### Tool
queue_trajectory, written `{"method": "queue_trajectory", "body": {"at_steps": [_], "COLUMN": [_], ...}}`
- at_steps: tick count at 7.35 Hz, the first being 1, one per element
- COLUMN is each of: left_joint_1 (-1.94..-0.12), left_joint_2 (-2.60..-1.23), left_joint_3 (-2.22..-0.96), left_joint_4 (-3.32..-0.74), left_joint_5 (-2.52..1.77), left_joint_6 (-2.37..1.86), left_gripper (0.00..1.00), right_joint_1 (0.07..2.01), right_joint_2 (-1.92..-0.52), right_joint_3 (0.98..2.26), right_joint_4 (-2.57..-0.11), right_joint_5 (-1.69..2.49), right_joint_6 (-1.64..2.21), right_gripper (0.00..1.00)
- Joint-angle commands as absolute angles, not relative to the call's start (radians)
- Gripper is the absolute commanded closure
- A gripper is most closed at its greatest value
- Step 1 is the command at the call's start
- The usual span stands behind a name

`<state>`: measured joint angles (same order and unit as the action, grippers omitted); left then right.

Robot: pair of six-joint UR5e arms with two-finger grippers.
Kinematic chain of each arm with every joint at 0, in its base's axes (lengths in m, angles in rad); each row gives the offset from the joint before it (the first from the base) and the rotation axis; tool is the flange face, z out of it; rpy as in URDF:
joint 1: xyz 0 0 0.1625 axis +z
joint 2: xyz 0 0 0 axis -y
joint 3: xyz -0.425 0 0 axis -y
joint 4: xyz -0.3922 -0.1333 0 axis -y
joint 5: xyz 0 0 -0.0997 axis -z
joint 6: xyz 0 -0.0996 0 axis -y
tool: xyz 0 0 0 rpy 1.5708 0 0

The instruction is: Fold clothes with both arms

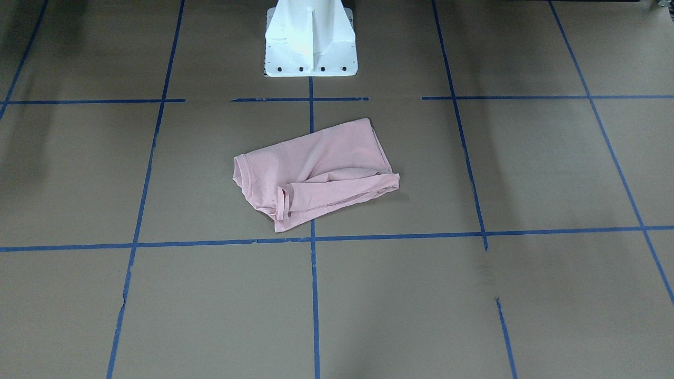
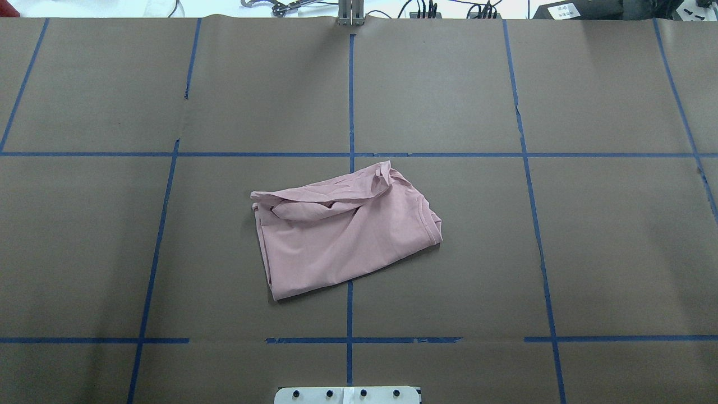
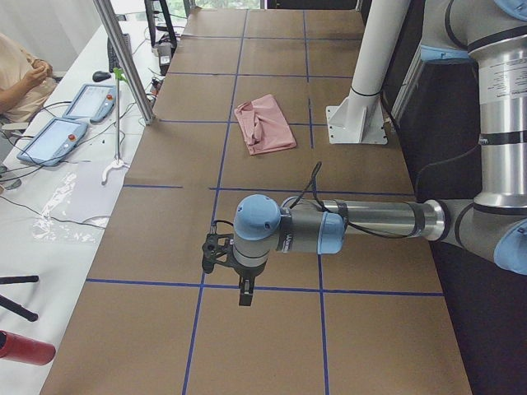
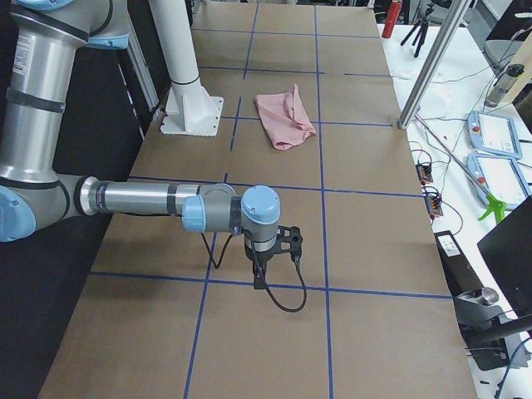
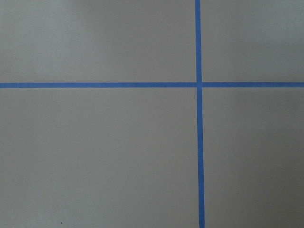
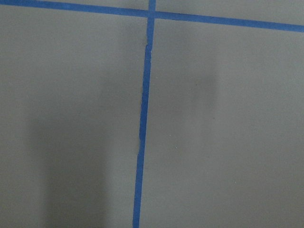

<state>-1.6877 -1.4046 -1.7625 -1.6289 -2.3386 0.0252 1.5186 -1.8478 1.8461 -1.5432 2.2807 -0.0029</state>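
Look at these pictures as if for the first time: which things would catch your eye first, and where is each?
The pale pink T-shirt stands out: a folded bundle lying alone mid-table across a line of the blue tape grid, in front of the white pedestal. Then the left arm and the right arm, each stretched level over the brown paper towards opposite table ends, far from the shirt.

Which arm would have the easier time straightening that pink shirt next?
Marginally the left arm: both are parked far out, the shirt straddles the centre line, but its rumpled flap lies mostly on the left's side.
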Motion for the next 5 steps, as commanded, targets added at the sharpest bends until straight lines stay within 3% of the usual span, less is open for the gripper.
{"method": "queue_trajectory", "body": {"at_steps": [1,5], "left_joint_1": [-1.687,-1.687], "left_joint_2": [-1.404,-1.402], "left_joint_3": [-1.764,-1.753], "left_joint_4": [-1.631,-1.629], "left_joint_5": [-2.333,-2.333], "left_joint_6": [0.028,0.023], "left_gripper": [0.0,0.0], "right_joint_1": [1.519,1.519], "right_joint_2": [-1.848,-1.848], "right_joint_3": [1.847,1.848], "right_joint_4": [-1.542,-1.542], "right_joint_5": [2.281,2.283], "right_joint_6": [-0.003,-0.002], "right_gripper": [0.0,0.0]}}
